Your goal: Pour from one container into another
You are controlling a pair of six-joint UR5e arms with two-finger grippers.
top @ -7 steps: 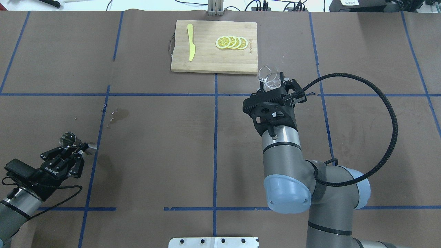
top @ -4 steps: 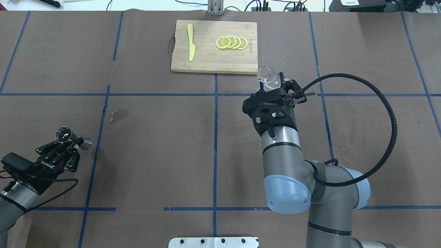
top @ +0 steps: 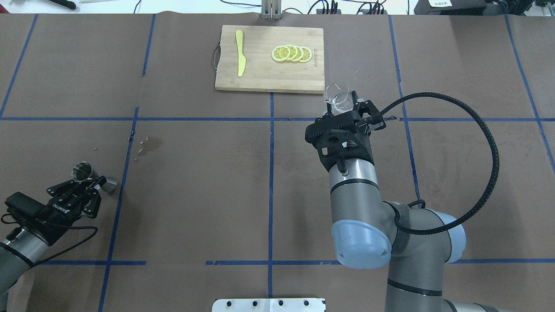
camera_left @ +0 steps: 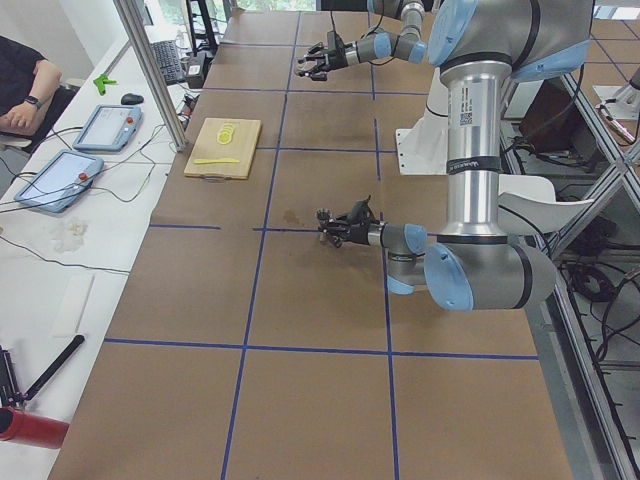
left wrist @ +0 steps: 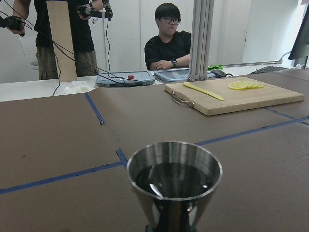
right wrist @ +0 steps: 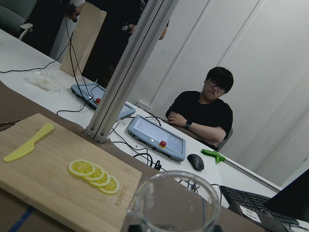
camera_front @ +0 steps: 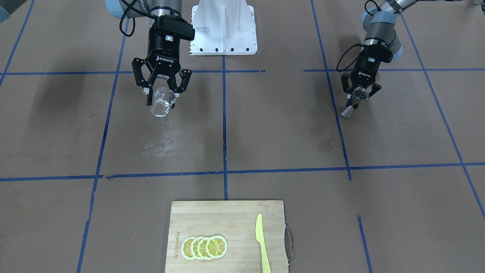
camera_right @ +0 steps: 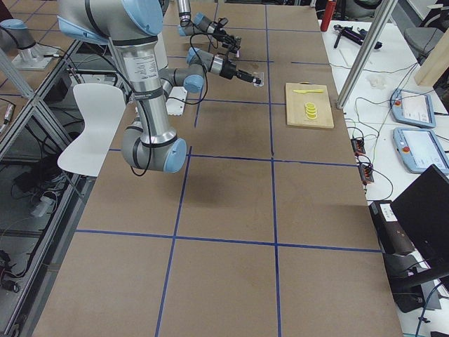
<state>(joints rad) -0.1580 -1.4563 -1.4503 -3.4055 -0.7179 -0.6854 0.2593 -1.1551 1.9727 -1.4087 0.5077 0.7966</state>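
Observation:
My right gripper (top: 344,109) is shut on the clear glass cup (top: 338,98), which it holds upright above the table just right of the centre line. In the front view, the right gripper (camera_front: 162,95) has its fingers on either side of the cup (camera_front: 161,104). The right wrist view shows only the cup's rim (right wrist: 174,200). At the near left, my left gripper (top: 92,184) is shut on the waist of the steel jigger (top: 90,177). The jigger (camera_front: 355,100) is tilted, low over the table. Its open upper cone (left wrist: 174,181) shows in the lower middle of the left wrist view.
A wooden cutting board (top: 269,76) lies at the far middle with lemon slices (top: 291,53) and a yellow knife (top: 239,52) on it. A small wet stain (top: 151,145) marks the table left of centre. One person sits and another stands beyond the far edge.
My left gripper has shifted a little to the left with the jigger in it. The right arm and the glass cup have not moved.

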